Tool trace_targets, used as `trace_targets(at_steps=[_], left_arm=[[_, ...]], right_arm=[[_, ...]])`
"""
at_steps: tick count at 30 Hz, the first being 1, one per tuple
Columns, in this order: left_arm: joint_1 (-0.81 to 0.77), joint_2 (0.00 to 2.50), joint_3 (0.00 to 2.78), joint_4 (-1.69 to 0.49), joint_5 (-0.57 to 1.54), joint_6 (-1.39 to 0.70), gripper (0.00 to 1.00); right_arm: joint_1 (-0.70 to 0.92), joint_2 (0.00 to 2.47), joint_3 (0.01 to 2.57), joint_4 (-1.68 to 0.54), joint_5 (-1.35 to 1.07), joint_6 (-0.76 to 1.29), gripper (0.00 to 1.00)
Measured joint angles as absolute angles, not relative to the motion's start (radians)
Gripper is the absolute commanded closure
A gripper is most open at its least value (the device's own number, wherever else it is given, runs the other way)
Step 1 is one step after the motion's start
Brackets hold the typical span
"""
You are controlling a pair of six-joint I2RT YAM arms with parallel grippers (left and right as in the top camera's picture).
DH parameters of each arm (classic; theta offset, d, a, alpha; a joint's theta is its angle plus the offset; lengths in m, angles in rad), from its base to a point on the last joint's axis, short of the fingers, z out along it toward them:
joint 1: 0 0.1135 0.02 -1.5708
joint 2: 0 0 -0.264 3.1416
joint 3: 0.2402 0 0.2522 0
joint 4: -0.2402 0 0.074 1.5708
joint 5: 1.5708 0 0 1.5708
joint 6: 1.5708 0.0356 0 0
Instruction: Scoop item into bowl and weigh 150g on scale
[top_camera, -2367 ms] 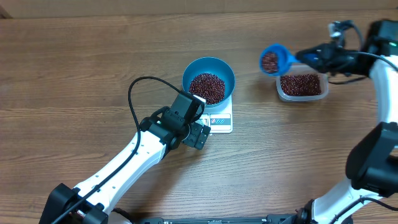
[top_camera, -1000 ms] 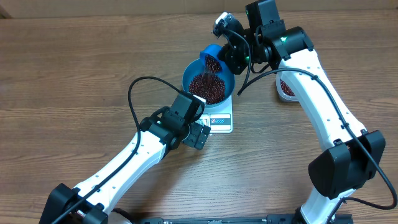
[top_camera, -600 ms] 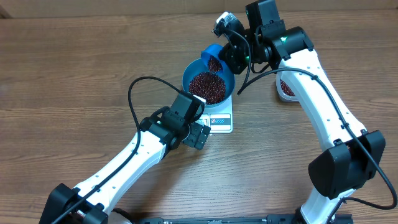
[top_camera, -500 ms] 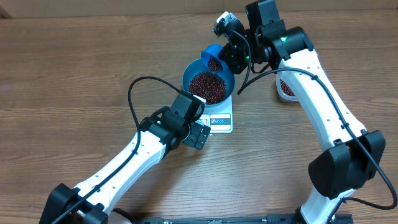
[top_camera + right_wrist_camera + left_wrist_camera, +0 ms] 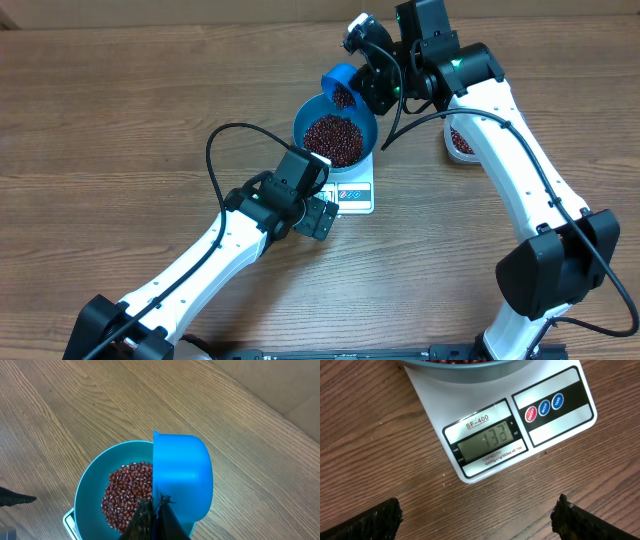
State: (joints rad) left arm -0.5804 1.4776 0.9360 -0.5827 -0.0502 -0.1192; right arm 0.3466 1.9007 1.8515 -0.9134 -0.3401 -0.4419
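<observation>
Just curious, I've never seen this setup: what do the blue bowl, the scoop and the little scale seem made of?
The bowl looks like plastic: smooth, evenly blue, soft sheen. The scoop is likely the same: bright uniform blue, thin moulded wall. The scale seems glossy white plastic, with printed panels and round buttons.

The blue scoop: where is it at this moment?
In the overhead view, the blue scoop is held by the right gripper just above the far rim of the bowl, which sits on the scale.

Smooth plastic bowl [image 5: 89, 487], wood-grain table [image 5: 75, 410]
</observation>
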Motion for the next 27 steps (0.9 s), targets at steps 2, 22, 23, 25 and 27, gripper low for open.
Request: trace_targets(at_steps=[2, 22, 23, 25, 27], left_arm=[[-0.580, 1.478, 0.936, -0.583, -0.050, -0.119, 0.01], [-0.580, 1.478, 0.936, -0.583, -0.050, -0.119, 0.00], [-0.580, 1.478, 0.936, -0.583, -0.050, -0.119, 0.01], [-0.580, 1.478, 0.936, -0.583, -0.050, -0.119, 0.00], [-0.580, 1.478, 0.936, -0.583, -0.050, -0.119, 0.00]], right_arm=[[0.347, 1.901, 1.851, -0.919, -0.340, -0.442, 0.96], [0.347, 1.901, 1.851, -0.935, -0.339, -0.445, 0.96], [0.347, 1.901, 1.851, -0.935, -0.340, -0.446, 0.96], [0.347, 1.901, 1.851, -0.935, -0.340, -0.445, 0.96], [0.347, 1.901, 1.851, -0.935, -0.340, -0.445, 0.96]])
